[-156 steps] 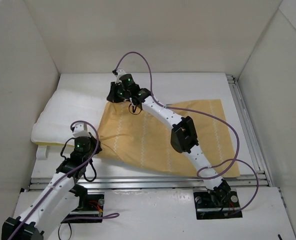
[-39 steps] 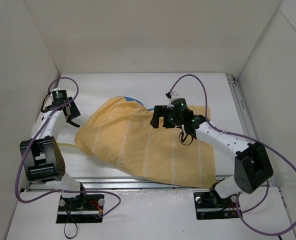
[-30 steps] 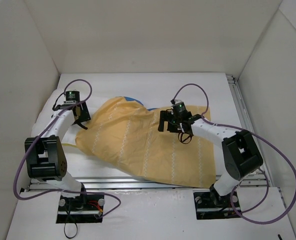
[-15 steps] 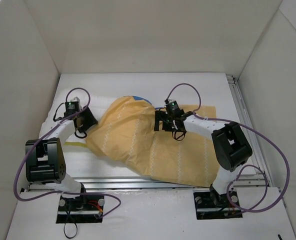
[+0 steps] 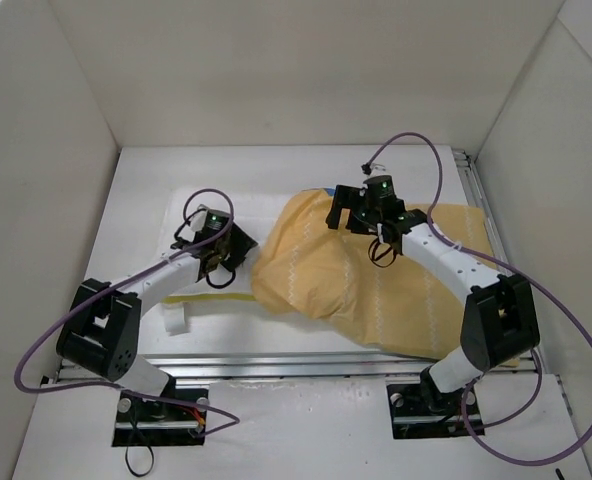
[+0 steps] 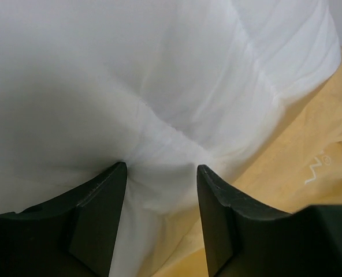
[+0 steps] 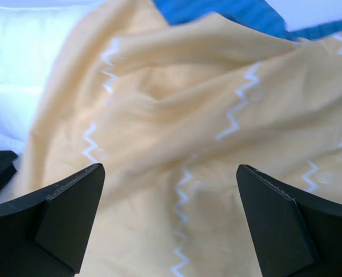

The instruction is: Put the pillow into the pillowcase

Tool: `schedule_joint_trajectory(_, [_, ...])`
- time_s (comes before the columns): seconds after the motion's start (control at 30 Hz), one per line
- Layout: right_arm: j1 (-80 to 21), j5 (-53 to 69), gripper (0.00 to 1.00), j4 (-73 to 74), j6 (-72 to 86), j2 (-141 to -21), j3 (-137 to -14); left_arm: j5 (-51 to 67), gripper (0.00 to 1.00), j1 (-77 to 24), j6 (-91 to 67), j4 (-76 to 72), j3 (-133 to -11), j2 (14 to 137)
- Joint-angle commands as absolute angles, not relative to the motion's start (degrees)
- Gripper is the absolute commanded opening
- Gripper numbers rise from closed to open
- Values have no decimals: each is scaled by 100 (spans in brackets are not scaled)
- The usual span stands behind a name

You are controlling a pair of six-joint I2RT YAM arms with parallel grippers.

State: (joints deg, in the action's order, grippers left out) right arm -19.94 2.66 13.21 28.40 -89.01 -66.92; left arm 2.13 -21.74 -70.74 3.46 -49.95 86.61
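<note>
The pillowcase (image 5: 356, 275) lies bunched in the middle-right of the table, yellow-orange face with white zigzags up; a strip of its blue face (image 7: 229, 12) shows at the far edge. The white pillow (image 6: 159, 86) fills the left wrist view and runs under the pillowcase's yellow edge (image 6: 298, 156). In the top view only a low white part of the pillow (image 5: 231, 285) shows, left of the case. My left gripper (image 5: 226, 250) presses into it, its jaws partly closed on a puckered fold of pillow (image 6: 159, 173). My right gripper (image 5: 354, 212) hangs open over the case's far side, nothing between its fingers (image 7: 171, 170).
White walls (image 5: 76, 150) box in the table on three sides. An aluminium rail (image 5: 296, 366) runs along the near edge and another (image 5: 488, 235) along the right. A small white tag on the pillow lies near the front left. Purple cables loop over both arms.
The left gripper travelled right across the table, closing on the pillow and pushing it toward the case. The pillowcase bunched up and shifted right. The right gripper moved back and right, staying open.
</note>
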Motion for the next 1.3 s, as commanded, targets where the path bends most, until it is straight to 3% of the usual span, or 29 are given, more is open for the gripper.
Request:
schedule_joint_trajectory(0.0, [-1899, 184, 95, 1239, 2690, -8657, -6952, -631, 48, -2722, -7674, 1166, -5720, 8526])
schedule_joint_trajectory(0.13, [-1872, 272, 95, 1345, 2663, -8535, -6917, -1212, 56, -2786, -6229, 1468, -6143, 7956])
schedule_joint_trajectory(0.2, [-1907, 404, 94, 1362, 2680, -8473, -6856, -1503, 69, -2786, -5541, 1687, -6468, 7604])
schedule_joint_trajectory(0.3, [-2257, 509, 93, 1397, 2724, -8271, -6794, -1766, 77, -2603, -3835, 1932, -7056, 7541])
schedule_joint_trajectory(0.4, [-2750, 493, 92, 1415, 2786, -8113, -6759, -1610, 79, -1971, -2674, 2389, -7759, 8023])
schedule_joint_trajectory(0.5, [-3111, 326, 92, 1467, 2891, -8077, -6671, -156, 78, -1241, -1760, 2785, -8296, 8796])
schedule_joint_trajectory(0.7, [-3489, 115, 92, 1485, 3067, -8314, -6478, 492, 76, -1300, -267, 2927, -8254, 9808])
schedule_joint_trajectory(1.03, [-3551, -342, 94, 1503, 2945, -9341, -6846, 676, 72, -1230, -639, 3445, -7832, 10380])
schedule_joint_trajectory(1.27, [-3463, -501, 94, 1485, 2777, -10404, -7435, 1141, 71, -1230, -1563, 3297, -6664, 9730])
